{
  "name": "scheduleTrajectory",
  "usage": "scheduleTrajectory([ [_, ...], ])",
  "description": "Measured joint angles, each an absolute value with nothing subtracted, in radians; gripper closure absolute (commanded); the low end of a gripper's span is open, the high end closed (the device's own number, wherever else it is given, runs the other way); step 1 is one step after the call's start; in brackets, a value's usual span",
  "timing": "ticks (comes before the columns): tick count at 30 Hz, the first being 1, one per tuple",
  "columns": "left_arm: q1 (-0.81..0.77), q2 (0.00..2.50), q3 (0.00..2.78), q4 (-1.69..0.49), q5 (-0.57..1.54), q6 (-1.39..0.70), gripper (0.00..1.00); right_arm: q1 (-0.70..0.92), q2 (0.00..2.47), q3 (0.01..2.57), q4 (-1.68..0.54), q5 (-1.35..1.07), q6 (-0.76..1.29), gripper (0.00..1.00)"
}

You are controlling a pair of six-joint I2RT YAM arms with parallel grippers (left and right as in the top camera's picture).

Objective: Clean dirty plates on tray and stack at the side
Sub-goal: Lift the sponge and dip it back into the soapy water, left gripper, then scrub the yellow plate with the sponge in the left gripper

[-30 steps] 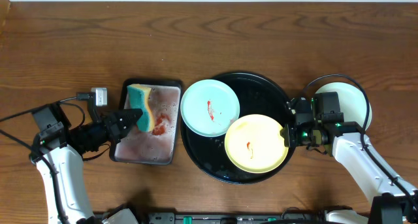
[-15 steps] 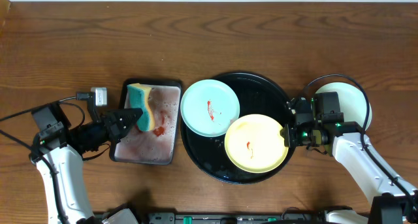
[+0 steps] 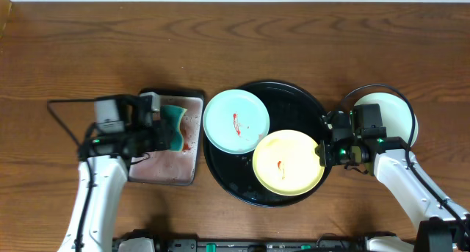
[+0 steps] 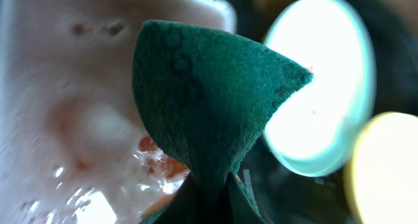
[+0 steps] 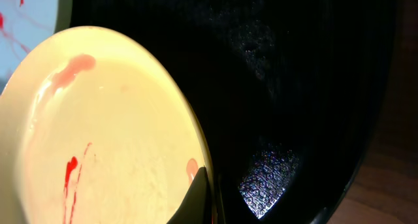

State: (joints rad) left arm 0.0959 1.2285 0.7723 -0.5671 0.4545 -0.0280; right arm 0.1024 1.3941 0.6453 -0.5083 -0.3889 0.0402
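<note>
On the round black tray [image 3: 294,105], your right claw [image 3: 321,150] is clenched on the yellow plate [image 3: 288,162] at its 3 o'clock rim, the mint plate [image 3: 236,121] lying at 10 o'clock. Your left claw [image 3: 163,137] grips a green sponge [image 3: 175,128] over the rectangular tray [image 3: 165,167]; a third plate [image 3: 400,116] sits outside at 3 o'clock.

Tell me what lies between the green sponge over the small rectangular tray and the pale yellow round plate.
The overhead view shows it: the pale mint-blue round plate, with a red smear at its centre, lies between the green sponge and the pale yellow round plate.
</note>
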Motion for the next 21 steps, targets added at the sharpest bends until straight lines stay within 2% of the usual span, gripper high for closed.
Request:
scheduleTrajectory([
  [5, -0.040, 1.251, 0.793, -0.618, 0.239, -0.149, 0.93, 0.102, 1.394, 0.645, -0.508, -0.389, 0.039, 0.99],
  [10, -0.083, 1.359, 0.932, -0.772, 0.131, -0.188, 0.93, 0.102, 1.394, 0.645, -0.508, -0.389, 0.036, 0.99],
  [16, -0.159, 1.443, 1.063, -0.847, 0.182, -0.207, 0.93, 0.103, 1.394, 0.645, -0.537, -0.389, 0.034, 0.99],
  [21, -0.361, 1.445, 1.079, -0.749, 0.281, -0.227, 0.93, 0.102, 1.394, 0.639, -0.573, -0.389, 0.033, 0.99],
])
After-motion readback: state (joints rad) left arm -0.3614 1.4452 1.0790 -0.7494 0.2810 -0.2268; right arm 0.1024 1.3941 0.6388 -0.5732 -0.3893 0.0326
